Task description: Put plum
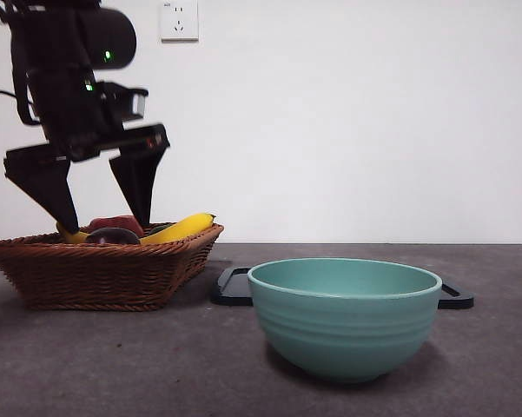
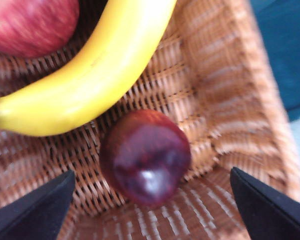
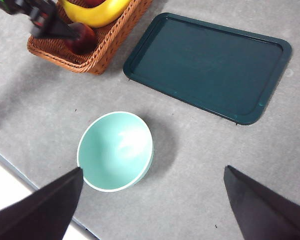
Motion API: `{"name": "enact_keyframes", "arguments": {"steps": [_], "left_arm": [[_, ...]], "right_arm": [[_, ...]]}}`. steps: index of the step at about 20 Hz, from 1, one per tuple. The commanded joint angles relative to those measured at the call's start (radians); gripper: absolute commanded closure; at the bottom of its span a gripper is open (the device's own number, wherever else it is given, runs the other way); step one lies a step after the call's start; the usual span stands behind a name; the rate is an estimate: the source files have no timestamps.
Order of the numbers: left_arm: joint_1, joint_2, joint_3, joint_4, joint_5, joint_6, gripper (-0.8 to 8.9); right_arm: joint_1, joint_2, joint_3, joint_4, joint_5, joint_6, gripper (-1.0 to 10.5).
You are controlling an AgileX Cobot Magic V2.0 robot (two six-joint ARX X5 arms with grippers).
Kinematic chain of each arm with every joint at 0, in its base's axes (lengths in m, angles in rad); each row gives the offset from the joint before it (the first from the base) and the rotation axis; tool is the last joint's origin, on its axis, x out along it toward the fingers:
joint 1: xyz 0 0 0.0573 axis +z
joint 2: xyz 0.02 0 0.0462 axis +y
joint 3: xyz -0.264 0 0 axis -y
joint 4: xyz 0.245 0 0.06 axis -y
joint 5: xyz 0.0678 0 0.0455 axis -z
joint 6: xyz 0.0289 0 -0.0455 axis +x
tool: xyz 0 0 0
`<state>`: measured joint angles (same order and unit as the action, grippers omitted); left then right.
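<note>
Your left end effector (image 1: pixel 104 221) hangs spread wide over the plum (image 2: pixel 146 157) in the basket (image 1: pixel 104 269); your right end effector (image 3: pixel 152 200), also spread, waits above the bowl (image 3: pixel 116 151).

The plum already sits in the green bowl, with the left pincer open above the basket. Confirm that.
Not so. The plum lies in the wicker basket, beside the banana, as the left wrist view shows. The green bowl holds nothing in the right wrist view. The left pincer is indeed open above the basket.
</note>
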<state>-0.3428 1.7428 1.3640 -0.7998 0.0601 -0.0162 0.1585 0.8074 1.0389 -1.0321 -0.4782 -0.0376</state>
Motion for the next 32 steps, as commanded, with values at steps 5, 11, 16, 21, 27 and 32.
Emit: {"name": "enact_keyframes", "arguments": {"steps": [5, 11, 16, 21, 27, 32], "left_arm": [[-0.005, 0.084, 0.023, 0.039, -0.004, 0.018, 3.22], [-0.005, 0.121, 0.023, 0.037, -0.005, 0.027, 4.22], [-0.005, 0.121, 0.023, 0.037, -0.005, 0.027, 5.43], [-0.005, 0.099, 0.023, 0.031, -0.005, 0.027, 5.43], [-0.031, -0.084, 0.023, 0.029, -0.003, 0.027, 5.43], [-0.142, -0.272, 0.023, 0.012, 0.085, 0.027, 5.43]], "right_arm": [[0.004, 0.008, 0.022, 0.007, -0.004, 0.005, 4.9], [0.004, 0.008, 0.022, 0.007, -0.004, 0.005, 4.9], [0.004, 0.008, 0.022, 0.010, -0.004, 0.004, 4.9], [0.004, 0.008, 0.022, 0.010, -0.004, 0.004, 4.9], [0.004, 0.008, 0.022, 0.010, -0.004, 0.004, 4.9], [0.004, 0.008, 0.022, 0.010, -0.003, 0.004, 4.9]]}}
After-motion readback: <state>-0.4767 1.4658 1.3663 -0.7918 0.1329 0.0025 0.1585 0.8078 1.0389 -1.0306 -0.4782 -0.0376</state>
